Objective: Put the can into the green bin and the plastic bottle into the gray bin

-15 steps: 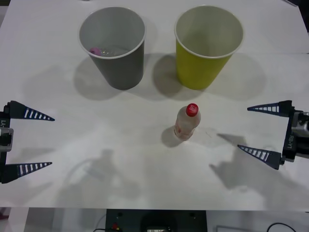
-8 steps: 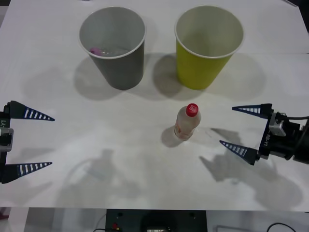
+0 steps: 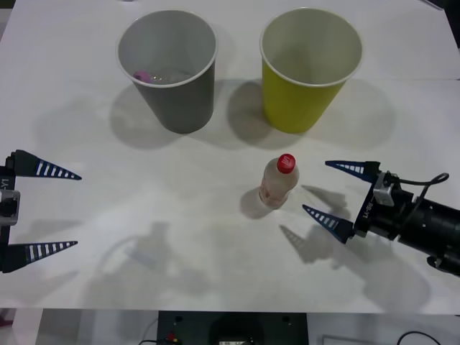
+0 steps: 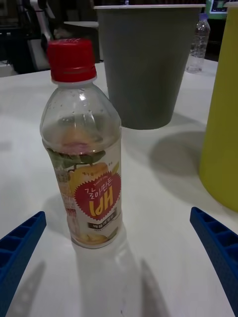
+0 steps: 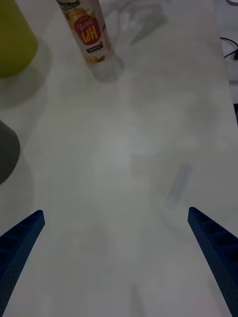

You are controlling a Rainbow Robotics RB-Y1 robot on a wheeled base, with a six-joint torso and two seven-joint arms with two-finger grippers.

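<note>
The plastic bottle point(image 3: 279, 181) stands upright on the white table, with a red cap and a fruit label point(image 4: 94, 193). My right gripper point(image 3: 316, 187) is open just right of it and level with it, and its blue fingers point(image 4: 215, 242) are spread to either side without touching. Behind the bottle stand the gray bin point(image 3: 172, 72) on the left and the green bin point(image 3: 309, 68) on the right, both upright. My left gripper point(image 3: 77, 210) is open at the table's left edge, far from the bottle point(image 5: 87, 27). The can is out of view.
A small pink-capped object point(image 3: 141, 75) lies at the bottom of the gray bin. The white table point(image 3: 180, 215) is bare between the two arms except for the bottle. Its front edge runs just below the grippers.
My right gripper has moved left across the table toward the bottle, staying open. The left arm, the bottle and both bins have not moved.
</note>
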